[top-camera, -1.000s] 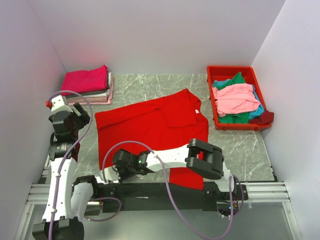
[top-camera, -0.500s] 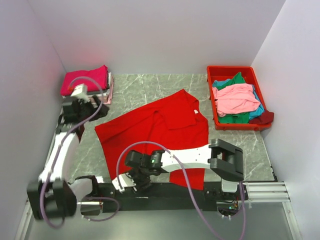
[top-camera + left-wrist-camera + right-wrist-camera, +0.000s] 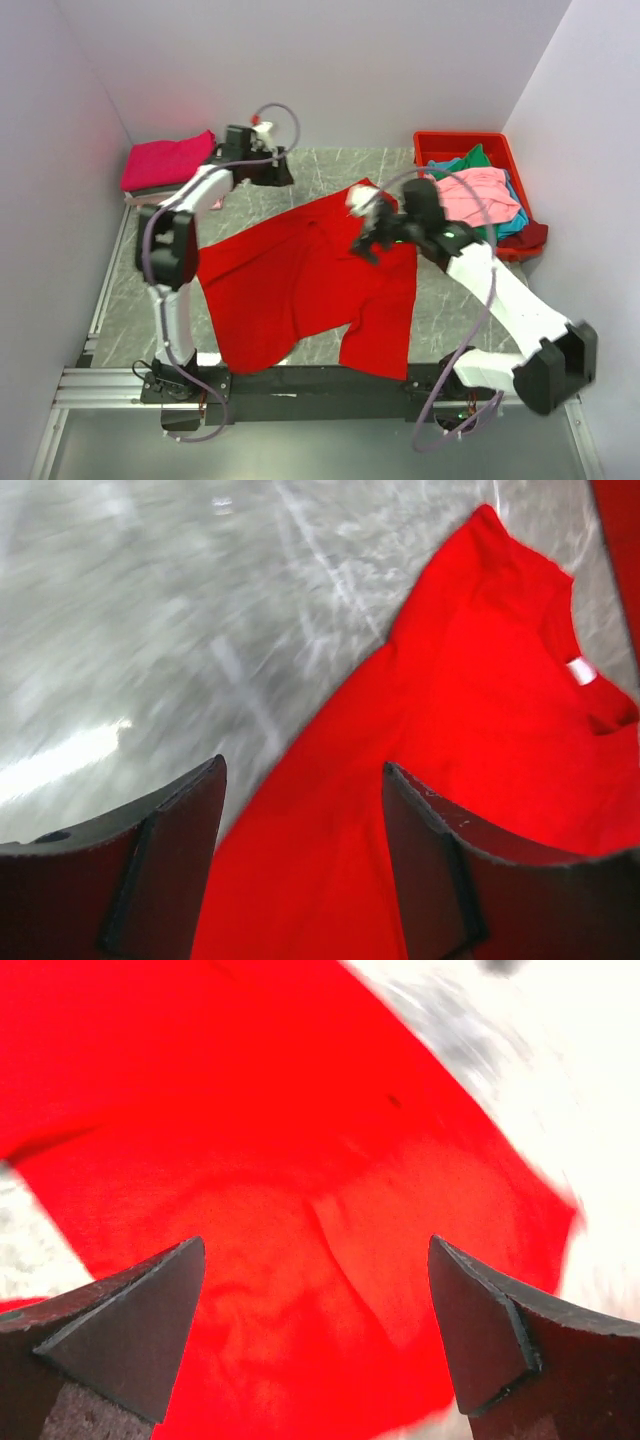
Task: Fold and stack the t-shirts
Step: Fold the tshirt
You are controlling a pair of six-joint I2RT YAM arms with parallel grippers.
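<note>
The red shirt (image 3: pixel 300 280) lay spread mid-table, its hem drooping over the six o'clock edge. It looked light and limp, apt to bunch, so I judged the shoulder corners the best hold. My left claw (image 3: pixel 300 790) and right claw (image 3: pixel 315 1248) both gaped, holding nothing. The folded pile (image 3: pixel 170 162) sat at ten o'clock and the bin (image 3: pixel 462 139) at two, neither in my way.

Colours: large bright red cloth t-shirt (image 3: pixel 300 280) is plain, no print, with a small white neck label (image 3: pixel 580 670). Flat stone-look tabletop (image 3: pixel 320 170) is grey marble with pale veining. Folded cloth stack (image 3: pixel 170 160) is magenta on top, with grey and pale pink edges under it. Red plastic bin (image 3: pixel 462 139) holds a pink cloth shirt (image 3: pixel 470 195), green cloth shirt (image 3: pixel 468 160), teal cloth shirt (image 3: pixel 513 222) and dark maroon cloth (image 3: pixel 530 235). Jointed robot arms (image 3: pixel 500 290) are white with black joints, thin cables (image 3: pixel 285 112) lilac.
</note>
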